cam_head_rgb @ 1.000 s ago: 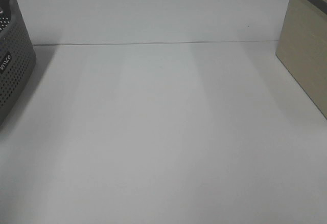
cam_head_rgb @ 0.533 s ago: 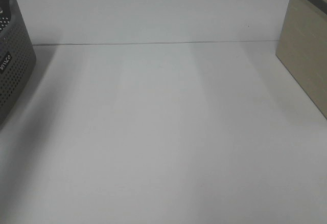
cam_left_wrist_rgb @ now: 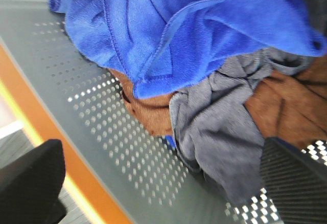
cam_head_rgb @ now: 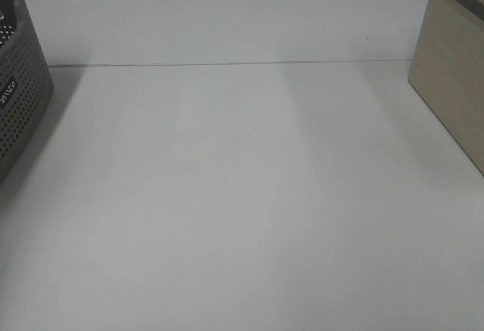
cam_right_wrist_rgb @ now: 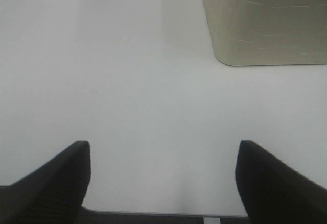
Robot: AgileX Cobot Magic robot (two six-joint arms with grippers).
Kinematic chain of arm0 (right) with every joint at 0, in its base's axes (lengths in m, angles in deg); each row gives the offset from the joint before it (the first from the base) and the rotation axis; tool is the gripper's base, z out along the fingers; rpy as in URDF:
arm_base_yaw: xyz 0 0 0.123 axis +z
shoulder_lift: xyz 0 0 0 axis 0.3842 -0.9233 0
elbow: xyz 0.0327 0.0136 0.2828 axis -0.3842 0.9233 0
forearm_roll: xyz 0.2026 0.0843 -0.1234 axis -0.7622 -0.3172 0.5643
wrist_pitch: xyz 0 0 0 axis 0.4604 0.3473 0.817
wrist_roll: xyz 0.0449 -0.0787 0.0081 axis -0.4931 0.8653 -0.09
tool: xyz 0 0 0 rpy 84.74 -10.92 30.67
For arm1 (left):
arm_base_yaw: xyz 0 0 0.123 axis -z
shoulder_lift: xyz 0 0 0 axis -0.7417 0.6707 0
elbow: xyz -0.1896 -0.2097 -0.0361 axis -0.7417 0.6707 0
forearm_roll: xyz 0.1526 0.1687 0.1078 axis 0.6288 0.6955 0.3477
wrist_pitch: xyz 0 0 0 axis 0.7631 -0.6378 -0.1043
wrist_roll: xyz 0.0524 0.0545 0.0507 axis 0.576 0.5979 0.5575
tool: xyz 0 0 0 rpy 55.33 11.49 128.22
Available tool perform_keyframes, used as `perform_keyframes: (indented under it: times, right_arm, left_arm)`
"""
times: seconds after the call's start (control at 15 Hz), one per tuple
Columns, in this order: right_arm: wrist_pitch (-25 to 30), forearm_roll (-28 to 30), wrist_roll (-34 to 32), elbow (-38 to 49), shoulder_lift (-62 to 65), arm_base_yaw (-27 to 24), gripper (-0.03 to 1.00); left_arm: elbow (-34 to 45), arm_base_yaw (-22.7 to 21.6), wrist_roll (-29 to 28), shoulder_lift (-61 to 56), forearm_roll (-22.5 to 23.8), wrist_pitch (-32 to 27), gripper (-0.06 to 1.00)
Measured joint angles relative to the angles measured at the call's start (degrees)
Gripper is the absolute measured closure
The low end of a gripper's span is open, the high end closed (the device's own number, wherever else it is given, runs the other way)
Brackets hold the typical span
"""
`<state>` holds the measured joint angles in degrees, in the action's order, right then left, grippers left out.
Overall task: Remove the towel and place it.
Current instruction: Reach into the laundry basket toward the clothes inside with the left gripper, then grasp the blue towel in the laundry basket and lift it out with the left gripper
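The royal-blue towel (cam_left_wrist_rgb: 173,24) lies crumpled on top of a brown cloth (cam_left_wrist_rgb: 286,106) and a grey cloth (cam_left_wrist_rgb: 214,132) inside the grey perforated basket (cam_left_wrist_rgb: 102,127). My left gripper (cam_left_wrist_rgb: 163,183) is open above the basket, its two black fingers (cam_left_wrist_rgb: 30,183) spread wide on either side of the cloths and apart from the towel. My right gripper (cam_right_wrist_rgb: 163,178) is open and empty over the bare white table (cam_right_wrist_rgb: 127,81). Neither gripper nor the towel shows in the exterior high view.
The grey perforated basket (cam_head_rgb: 19,104) stands at the table's left edge. A beige box (cam_head_rgb: 454,66) stands at the right edge and also shows in the right wrist view (cam_right_wrist_rgb: 265,19). A white back panel (cam_head_rgb: 227,17) closes the far side.
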<state>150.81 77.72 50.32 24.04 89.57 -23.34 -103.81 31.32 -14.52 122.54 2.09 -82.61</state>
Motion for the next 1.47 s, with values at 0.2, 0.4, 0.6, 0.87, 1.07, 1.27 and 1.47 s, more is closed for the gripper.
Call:
perform_keyframes:
  times: [0.2, 0.4, 0.6, 0.87, 1.07, 1.27, 1.47]
  right_arm:
    - [0.0, 0.0, 0.0, 0.0, 0.0, 0.0, 0.23]
    - [0.0, 0.0, 0.0, 0.0, 0.0, 0.0, 0.23]
    - [0.0, -0.1, 0.0, 0.0, 0.0, 0.0, 0.23]
    - [0.0, -0.1, 0.0, 0.0, 0.0, 0.0, 0.23]
    - [0.0, -0.1, 0.0, 0.0, 0.0, 0.0, 0.23]
    - [0.0, -0.1, 0.0, 0.0, 0.0, 0.0, 0.23]
    - [0.0, -0.1, 0.0, 0.0, 0.0, 0.0, 0.23]
  left_arm:
    - [-1.7, -4.1, 6.1, 8.8, -3.3, 6.9, -0.03]
    - [-1.7, -4.5, 11.7, 12.9, -3.0, 13.5, -0.03]
    - [-1.8, -3.0, 16.0, 17.2, -2.6, 19.5, -0.02]
    - [-1.8, -0.6, 16.4, 20.6, 0.2, 22.5, 0.01]
    - [-1.8, 0.4, 16.3, 21.3, 0.3, 22.5, 0.09]
    - [-2.1, 0.4, 16.2, 21.3, 1.1, 17.9, 0.5]
    - [-2.1, 0.4, 14.8, 21.3, 2.5, 16.4, 0.73]
